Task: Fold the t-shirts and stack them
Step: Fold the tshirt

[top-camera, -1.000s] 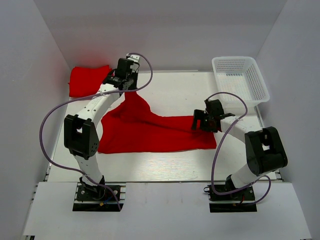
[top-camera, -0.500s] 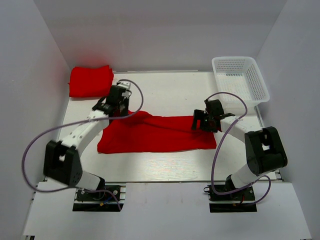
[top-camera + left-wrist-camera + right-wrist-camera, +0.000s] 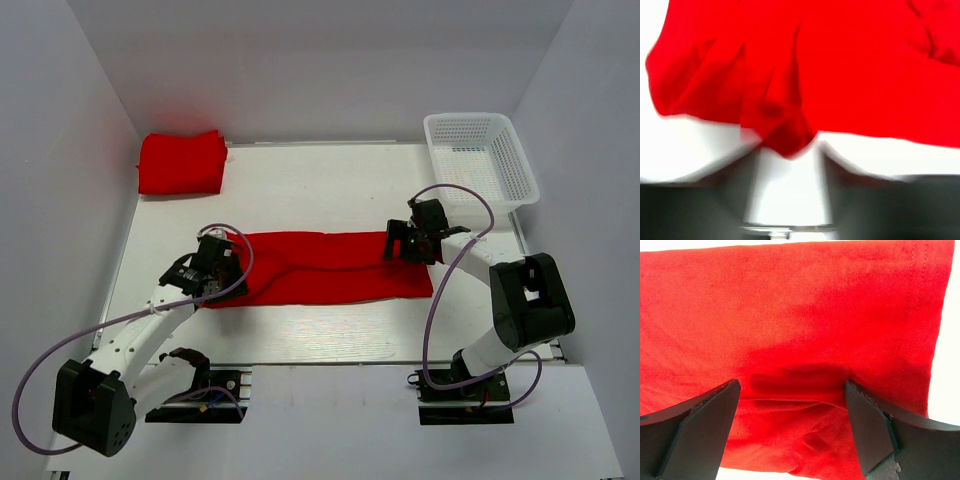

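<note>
One red t-shirt lies across the table as a long folded band. My left gripper is low over its left end. In the blurred left wrist view the fingers stand apart with white table between them. A corner of the t-shirt lies at their tips, not pinched. My right gripper rests on the band's right end. It is open wide, with wrinkled fabric between its pads. A second t-shirt lies folded at the back left.
A white mesh basket stands at the back right corner. White walls close in the table on the left, back and right. Purple cables loop from both arms above the surface.
My left gripper swept from the back of the table toward the near side, folding the shirt's raised left part down into a flat band, and its jaws have parted. The right arm stayed still.
</note>
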Controlling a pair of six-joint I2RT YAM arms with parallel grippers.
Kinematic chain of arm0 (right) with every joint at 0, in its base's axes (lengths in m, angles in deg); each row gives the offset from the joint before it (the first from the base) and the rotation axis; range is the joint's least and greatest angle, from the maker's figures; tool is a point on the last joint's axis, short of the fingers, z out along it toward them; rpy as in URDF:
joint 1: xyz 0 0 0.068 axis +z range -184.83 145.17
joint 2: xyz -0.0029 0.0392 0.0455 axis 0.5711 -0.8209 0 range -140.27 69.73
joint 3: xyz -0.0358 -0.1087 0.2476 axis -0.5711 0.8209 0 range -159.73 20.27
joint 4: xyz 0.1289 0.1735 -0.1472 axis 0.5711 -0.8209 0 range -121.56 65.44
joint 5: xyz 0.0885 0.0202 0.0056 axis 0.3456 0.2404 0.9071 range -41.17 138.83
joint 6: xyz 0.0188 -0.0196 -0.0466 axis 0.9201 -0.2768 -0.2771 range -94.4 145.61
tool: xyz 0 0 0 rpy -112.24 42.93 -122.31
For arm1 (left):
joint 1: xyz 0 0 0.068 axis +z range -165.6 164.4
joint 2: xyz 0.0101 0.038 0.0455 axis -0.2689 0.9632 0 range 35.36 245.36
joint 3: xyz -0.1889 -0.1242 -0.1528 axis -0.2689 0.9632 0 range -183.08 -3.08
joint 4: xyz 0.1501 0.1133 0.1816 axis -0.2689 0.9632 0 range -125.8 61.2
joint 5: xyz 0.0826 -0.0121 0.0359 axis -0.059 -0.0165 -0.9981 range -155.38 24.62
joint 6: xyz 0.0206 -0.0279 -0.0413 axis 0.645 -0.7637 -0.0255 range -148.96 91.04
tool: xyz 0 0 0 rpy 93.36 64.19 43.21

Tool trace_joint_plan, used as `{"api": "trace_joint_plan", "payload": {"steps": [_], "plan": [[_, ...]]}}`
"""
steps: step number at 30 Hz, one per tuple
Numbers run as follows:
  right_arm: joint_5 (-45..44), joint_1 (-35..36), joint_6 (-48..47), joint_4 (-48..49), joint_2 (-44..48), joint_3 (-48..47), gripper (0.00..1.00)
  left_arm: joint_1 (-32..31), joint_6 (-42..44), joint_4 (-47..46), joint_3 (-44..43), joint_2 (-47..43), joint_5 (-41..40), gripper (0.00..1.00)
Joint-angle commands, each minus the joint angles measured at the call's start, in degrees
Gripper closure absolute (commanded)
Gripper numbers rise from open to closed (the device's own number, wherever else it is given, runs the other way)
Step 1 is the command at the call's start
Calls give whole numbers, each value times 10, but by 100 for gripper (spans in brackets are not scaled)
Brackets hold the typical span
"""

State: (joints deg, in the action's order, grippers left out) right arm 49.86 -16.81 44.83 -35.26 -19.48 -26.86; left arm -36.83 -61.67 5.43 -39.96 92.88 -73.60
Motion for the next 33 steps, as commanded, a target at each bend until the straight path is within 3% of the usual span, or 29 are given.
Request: {"api": "trace_joint_plan", "payload": {"steps": [1,2,7,13,18,21,25,33], "plan": [[17,-1,-3,-28,-4,12,10,-2,-51,56,-14,-30,-9,13],[16,-2,-3,-20,-4,12,10,-2,-51,61,-22,-30,-9,0],[18,-2,-2,-27,1,14,10,-2,-58,36,-57,11,-24,0],[25,-2,-9,-27,-2,12,10,13,-38,-40,-121,115,-142,0],[22,-2,-12,-34,-4,6,10,18,-25,-3,-199,231,-162,0],[19,-2,-17,-38,-2,5,10,18,25,4,-200,236,-98,8],[16,-4,-21,-40,-4,6,10,18,96,-112,-104,209,40,13],[16,-4,-21,-40,-8,14,10,13,96,-188,-132,267,15,26]]}}
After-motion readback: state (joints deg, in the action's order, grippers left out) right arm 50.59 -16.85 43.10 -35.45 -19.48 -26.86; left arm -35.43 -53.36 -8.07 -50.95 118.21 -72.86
